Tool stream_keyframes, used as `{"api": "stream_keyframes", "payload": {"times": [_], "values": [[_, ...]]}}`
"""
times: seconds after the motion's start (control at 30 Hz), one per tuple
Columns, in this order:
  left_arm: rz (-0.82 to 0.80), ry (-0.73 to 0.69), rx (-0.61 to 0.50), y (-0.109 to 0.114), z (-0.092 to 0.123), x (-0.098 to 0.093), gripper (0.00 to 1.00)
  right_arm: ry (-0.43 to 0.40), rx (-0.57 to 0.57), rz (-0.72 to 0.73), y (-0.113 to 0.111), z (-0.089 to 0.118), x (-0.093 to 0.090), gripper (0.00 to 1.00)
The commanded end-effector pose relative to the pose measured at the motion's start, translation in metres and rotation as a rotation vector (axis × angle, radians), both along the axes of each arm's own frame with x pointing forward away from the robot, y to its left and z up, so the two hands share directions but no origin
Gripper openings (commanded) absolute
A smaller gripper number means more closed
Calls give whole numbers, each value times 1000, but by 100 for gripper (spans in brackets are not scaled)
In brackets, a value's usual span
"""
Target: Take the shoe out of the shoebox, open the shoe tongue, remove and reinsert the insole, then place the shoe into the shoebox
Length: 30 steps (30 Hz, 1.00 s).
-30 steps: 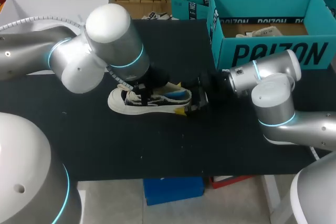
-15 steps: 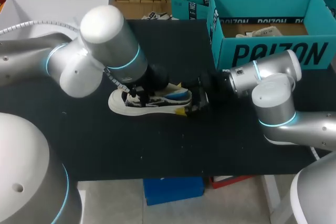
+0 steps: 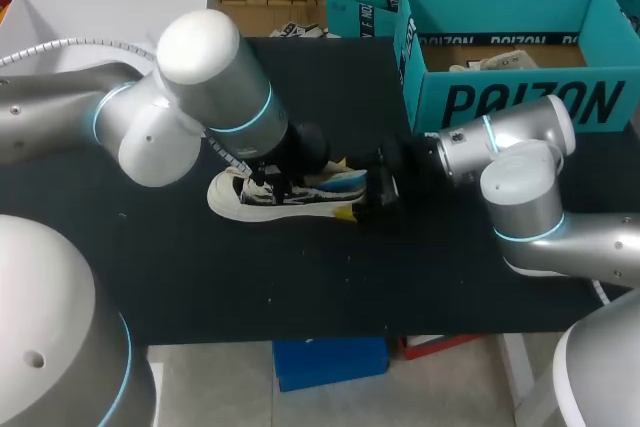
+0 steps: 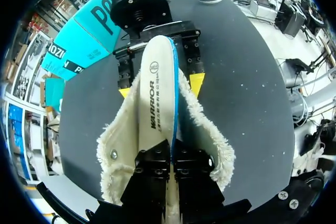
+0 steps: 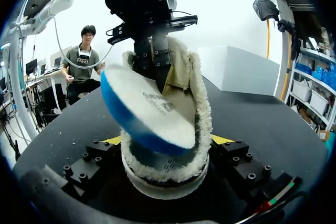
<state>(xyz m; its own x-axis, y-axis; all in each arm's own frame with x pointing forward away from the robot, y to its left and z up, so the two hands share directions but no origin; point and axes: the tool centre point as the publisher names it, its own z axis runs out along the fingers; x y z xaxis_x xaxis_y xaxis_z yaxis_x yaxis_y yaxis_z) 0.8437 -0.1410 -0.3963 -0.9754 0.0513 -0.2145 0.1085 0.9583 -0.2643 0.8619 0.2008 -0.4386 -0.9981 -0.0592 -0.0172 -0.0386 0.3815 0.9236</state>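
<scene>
Both ends held | left gripper (image 4: 172, 154) pinches white, blue-edged foam insole (image 4: 155, 90) | insole's length points at right gripper (image 5: 168, 142), clamped on white fleece-lined shoe (image 4: 211, 141) heel.

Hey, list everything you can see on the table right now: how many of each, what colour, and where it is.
table: one, black, under everything.
shoebox: one, teal, open, at the table's far right.
shoe: one, white with fleecy cream lining, mid-table between the two arms.
insole: one, white on top and blue underneath, heel end raised and tilted above the shoe.
left pincer: one, black, shut on the insole's front end.
right pincer: one, black with yellow tips, shut on the shoe's heel.
</scene>
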Motion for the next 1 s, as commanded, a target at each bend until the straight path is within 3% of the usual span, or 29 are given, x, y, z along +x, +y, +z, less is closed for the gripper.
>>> {"api": "stream_keyframes", "payload": {"times": [0.03,0.1,0.17,0.3,0.47,1.0], "values": [[-7,11,11,-9,-7,4,0,1,-2,-1,-1,-2,0,0],[-13,15,13,-12,-8,4,0,1,-2,-1,-1,-2,0,0],[-19,15,13,-16,-7,4,35,1,-2,-1,-1,-2,0,0],[-34,1,3,-22,-1,6,39,1,-2,-1,-1,-2,0,0],[-66,-28,-16,-35,9,7,38,1,-2,-1,-1,-2,0,0],[-129,-45,-24,-75,4,13,29,1,-2,-1,-1,-2,0,0]]}}
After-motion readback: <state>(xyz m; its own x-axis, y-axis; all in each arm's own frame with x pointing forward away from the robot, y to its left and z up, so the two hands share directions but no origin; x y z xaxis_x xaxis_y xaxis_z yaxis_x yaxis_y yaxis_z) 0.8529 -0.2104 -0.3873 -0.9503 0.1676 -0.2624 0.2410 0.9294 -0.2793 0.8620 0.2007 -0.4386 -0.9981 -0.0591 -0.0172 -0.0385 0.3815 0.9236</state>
